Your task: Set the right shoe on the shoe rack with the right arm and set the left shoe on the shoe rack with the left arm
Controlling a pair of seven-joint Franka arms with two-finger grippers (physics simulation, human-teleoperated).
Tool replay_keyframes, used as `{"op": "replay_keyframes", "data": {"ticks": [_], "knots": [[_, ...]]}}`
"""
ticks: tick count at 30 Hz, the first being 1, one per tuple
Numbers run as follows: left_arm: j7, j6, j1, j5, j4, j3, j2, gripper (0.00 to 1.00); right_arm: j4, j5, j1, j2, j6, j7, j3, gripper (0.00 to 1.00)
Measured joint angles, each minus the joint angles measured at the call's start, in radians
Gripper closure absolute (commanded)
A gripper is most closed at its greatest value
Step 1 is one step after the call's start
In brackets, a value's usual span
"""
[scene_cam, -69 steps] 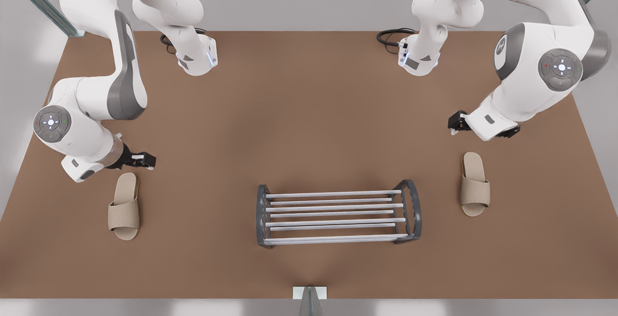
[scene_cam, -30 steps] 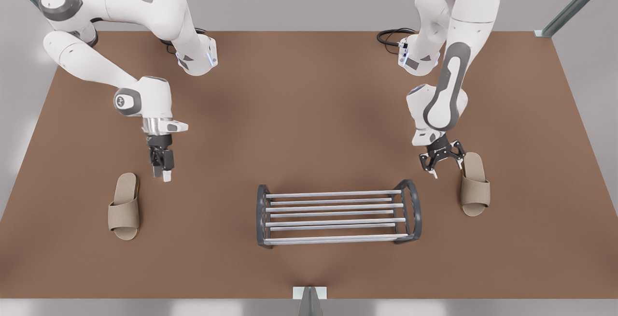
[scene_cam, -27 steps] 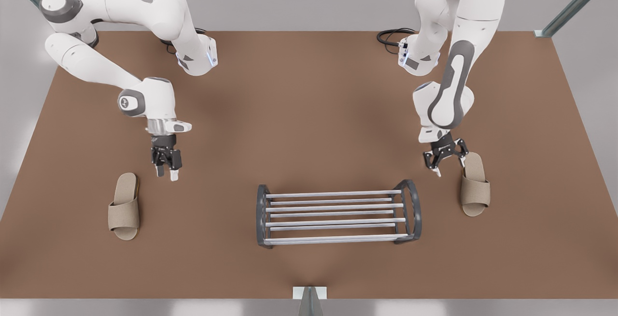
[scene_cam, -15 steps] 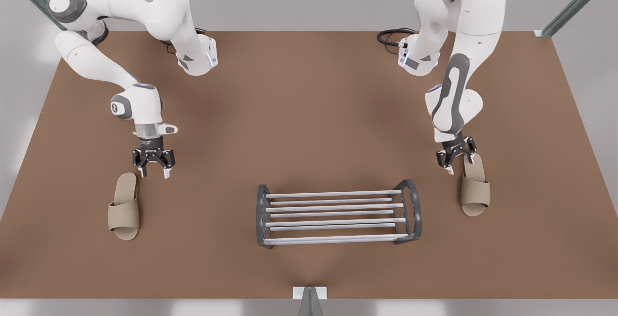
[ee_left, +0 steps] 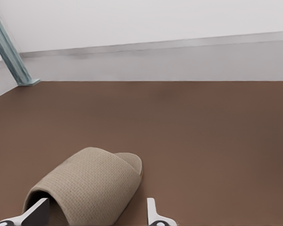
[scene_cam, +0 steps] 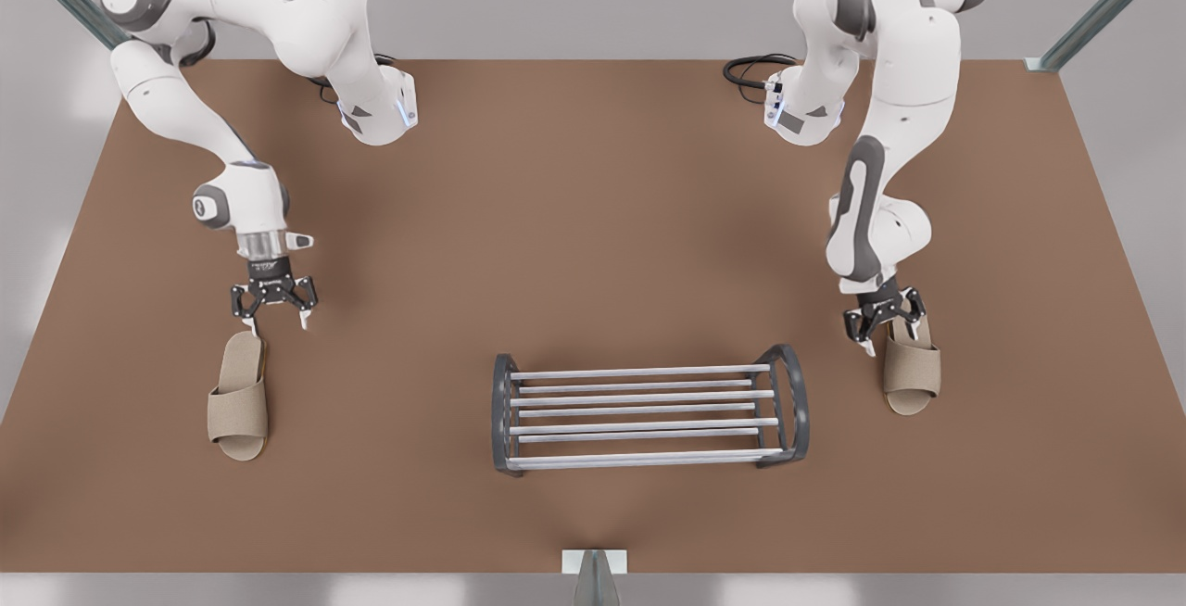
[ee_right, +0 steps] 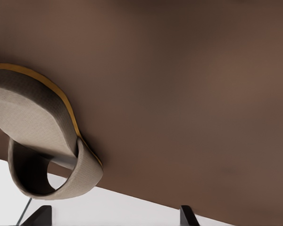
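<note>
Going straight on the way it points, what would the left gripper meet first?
Most likely the left shoe: it lies just ahead between the open jaws of the left gripper, nearer one of them, so the strap or heel end comes before the table. Depth is unclear.

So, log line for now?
phase: pre-grasp | left gripper: open at left shoe | right gripper: open by right shoe | both shoes on table

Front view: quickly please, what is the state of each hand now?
Left hand: open, holding nothing, at the heel of the left shoe.
Right hand: open, holding nothing, near the right shoe.
</note>
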Motion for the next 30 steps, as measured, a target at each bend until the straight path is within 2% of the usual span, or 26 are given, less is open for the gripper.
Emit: {"op": "replay_keyframes", "data": {"ticks": [5, 12, 18, 30], "knots": [[0.0, 0.004, 0.015, 0.022, 0.01, -0.008, 0.037, 0.0, 0.015, -0.014, -0.049, 0.022, 0.029, -0.019, -0.06, 0.0], [0.0, 0.005, 0.03, 0.03, 0.083, -0.012, 0.115, 0.0, 0.079, -0.035, -0.05, 0.072, 0.064, -0.036, -0.097, 0.0], [0.0, 0.005, 0.077, 0.033, 0.119, -0.063, 0.143, 0.0, 0.11, -0.04, -0.039, 0.093, 0.103, -0.026, -0.096, 0.0], [0.0, 0.003, 0.097, 0.038, 0.195, -0.07, 0.214, 0.0, 0.242, -0.037, 0.087, 0.095, 0.146, 0.044, -0.05, 0.0]]}}
